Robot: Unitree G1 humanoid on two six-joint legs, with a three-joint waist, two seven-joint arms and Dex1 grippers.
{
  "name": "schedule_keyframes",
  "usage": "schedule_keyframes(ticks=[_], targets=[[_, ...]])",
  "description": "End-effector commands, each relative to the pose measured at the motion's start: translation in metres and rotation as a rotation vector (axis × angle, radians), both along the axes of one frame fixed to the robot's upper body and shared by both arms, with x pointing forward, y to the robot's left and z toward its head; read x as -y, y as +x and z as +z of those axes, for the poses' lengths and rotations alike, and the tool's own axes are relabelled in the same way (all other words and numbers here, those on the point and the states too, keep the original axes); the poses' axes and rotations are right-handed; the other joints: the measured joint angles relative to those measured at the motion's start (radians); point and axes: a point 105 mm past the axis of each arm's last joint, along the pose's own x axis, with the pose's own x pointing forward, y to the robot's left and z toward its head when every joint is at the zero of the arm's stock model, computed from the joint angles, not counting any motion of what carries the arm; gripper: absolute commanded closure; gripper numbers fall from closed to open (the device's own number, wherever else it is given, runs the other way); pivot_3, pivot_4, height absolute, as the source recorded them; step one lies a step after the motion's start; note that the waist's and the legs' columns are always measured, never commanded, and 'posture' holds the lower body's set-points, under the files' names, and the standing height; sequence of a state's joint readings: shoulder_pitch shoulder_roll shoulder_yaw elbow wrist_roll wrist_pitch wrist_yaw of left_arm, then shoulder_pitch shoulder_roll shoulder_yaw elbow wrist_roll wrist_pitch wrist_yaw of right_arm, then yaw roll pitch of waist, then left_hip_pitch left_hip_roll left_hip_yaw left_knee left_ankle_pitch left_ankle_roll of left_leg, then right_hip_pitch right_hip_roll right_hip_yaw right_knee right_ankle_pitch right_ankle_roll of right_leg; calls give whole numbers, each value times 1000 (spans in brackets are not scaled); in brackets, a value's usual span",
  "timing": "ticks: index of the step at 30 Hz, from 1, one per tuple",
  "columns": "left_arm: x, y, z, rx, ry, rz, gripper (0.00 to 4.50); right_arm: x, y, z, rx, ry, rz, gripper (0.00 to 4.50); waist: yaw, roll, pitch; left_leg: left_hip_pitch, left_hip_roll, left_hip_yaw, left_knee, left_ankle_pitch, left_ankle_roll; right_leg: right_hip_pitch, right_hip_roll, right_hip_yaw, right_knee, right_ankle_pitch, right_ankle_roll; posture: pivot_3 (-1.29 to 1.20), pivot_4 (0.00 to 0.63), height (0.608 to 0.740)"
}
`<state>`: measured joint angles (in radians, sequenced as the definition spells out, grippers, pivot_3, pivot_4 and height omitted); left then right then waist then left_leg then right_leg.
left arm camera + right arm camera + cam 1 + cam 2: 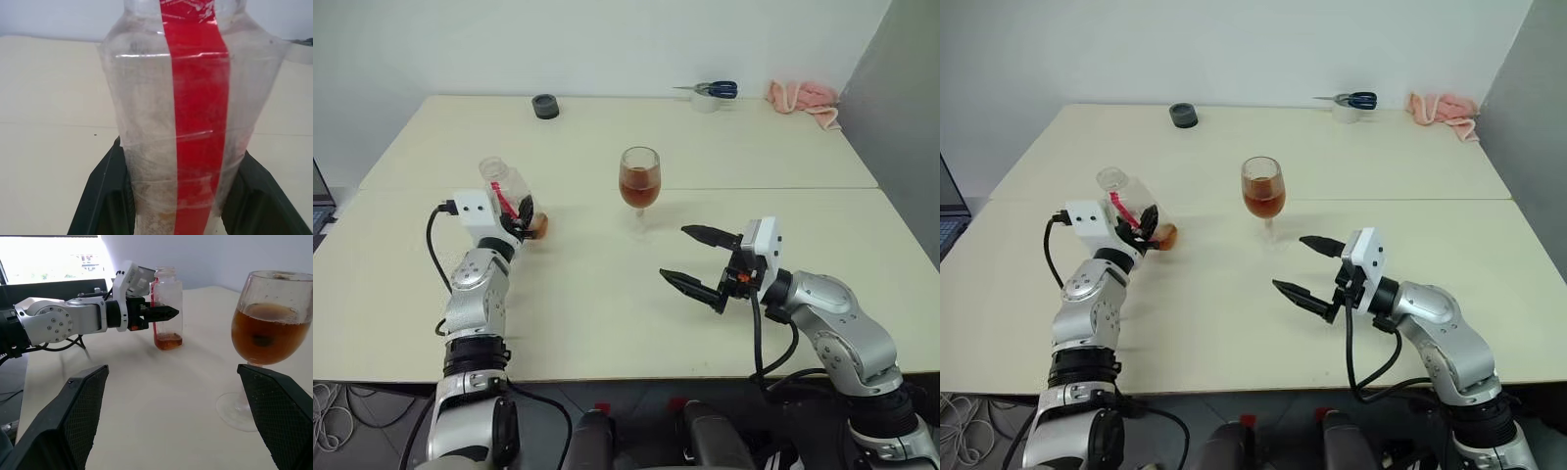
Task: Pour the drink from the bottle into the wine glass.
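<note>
the bottle (509, 196) is clear, thin plastic with squarish shoulders, a wide uncapped mouth and a glossy red label strip down its side; its walls look scuffed and cloudy in the left wrist view. it stands upright on the left side of the smooth cream table (607, 304), with a thin layer of the drink (168, 339), reddish-brown and translucent, at its bottom. the left gripper (524, 223) has its black fingers clamped on the bottle's lower body, one on each side, the forearm reaching forward and about level.

the wine glass (639, 186) stands upright near the table's middle, to the right of the bottle and apart from it: a rounded clear bowl about half full of the same tea-coloured liquid, on a thin stem and round foot.

the right gripper (695, 259) hovers over the table nearer than the glass and a little right of it, pointing left and forward, its two tapered black fingers spread wide with nothing between them.
</note>
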<state>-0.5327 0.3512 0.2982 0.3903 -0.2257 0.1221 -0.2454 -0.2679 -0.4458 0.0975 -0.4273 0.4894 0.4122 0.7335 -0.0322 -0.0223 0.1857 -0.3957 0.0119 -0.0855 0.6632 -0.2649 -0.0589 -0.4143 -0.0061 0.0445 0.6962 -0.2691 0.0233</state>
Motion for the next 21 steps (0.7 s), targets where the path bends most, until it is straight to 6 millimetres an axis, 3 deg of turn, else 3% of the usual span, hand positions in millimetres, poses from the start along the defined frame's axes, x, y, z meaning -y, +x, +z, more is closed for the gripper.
schedule_keyframes(ticks=[1,8,15,21], targets=[[-1,3,10,24,44,13,2412,0,-1,16,37,39,-9,0,0,0,0,0,0,0,0,0,0,0,0,0,0,0,0,0,150,740],[2,2,8,8,43,-3,123,0,0,16,44,29,-18,0,0,0,0,0,0,0,0,0,0,0,0,0,0,0,0,0,150,740],[3,-20,-11,-57,26,16,27,8,-3,6,15,11,-75,0,0,0,0,0,0,0,-1,0,0,0,0,0,0,0,0,0,150,740],[2,-64,-21,-75,26,105,27,51,0,-20,-48,-6,-415,0,3,0,0,1,0,-1,-1,0,0,2,-1,0,-2,0,0,0,150,740]])
